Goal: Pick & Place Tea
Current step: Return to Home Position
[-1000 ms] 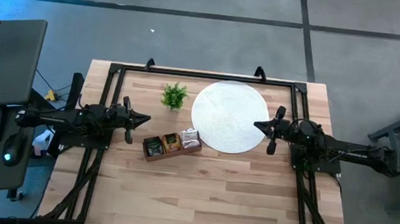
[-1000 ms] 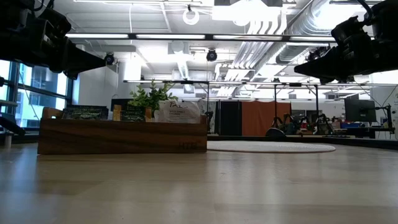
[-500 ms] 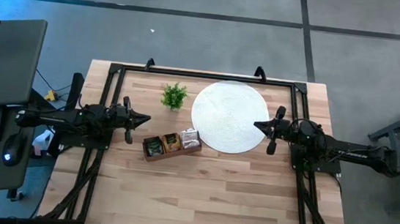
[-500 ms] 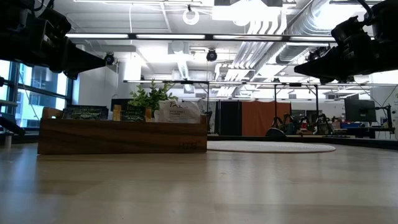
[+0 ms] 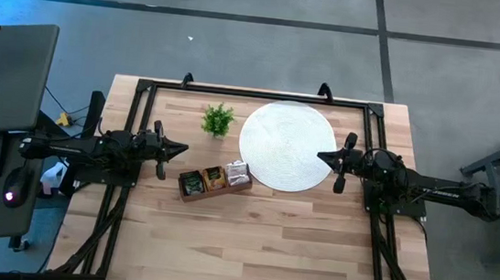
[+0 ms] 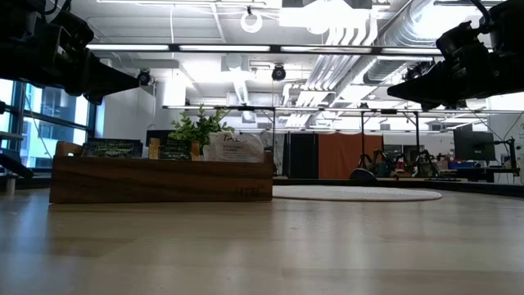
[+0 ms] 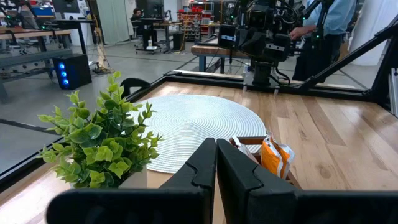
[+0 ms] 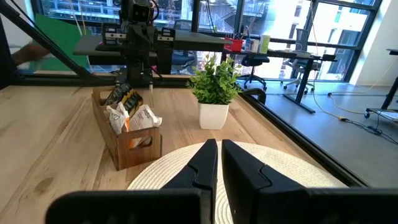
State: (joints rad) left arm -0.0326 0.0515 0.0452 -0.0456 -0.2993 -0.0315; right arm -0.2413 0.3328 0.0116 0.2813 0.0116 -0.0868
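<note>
The tea sachets (image 5: pixel 216 178) stand upright in the brown wooden divided tray (image 5: pixel 211 192) in the middle of the table: black-and-green ones (image 6: pixel 112 148) at its left end, orange-and-white ones (image 8: pixel 130 115) at its right end. The white disc (image 5: pixel 286 145) lies flat to the tray's right. My left gripper (image 5: pixel 185 150) hovers shut and empty left of the tray, above the table. My right gripper (image 5: pixel 320 155) hovers shut and empty over the disc's right edge. The sachets also show in the left wrist view (image 7: pixel 273 155).
A small green plant in a white pot (image 5: pixel 218 119) stands behind the tray, left of the disc. A black frame (image 5: pixel 254 94) runs along the table's far and side edges. Bare wood lies toward the near edge (image 5: pixel 248 259).
</note>
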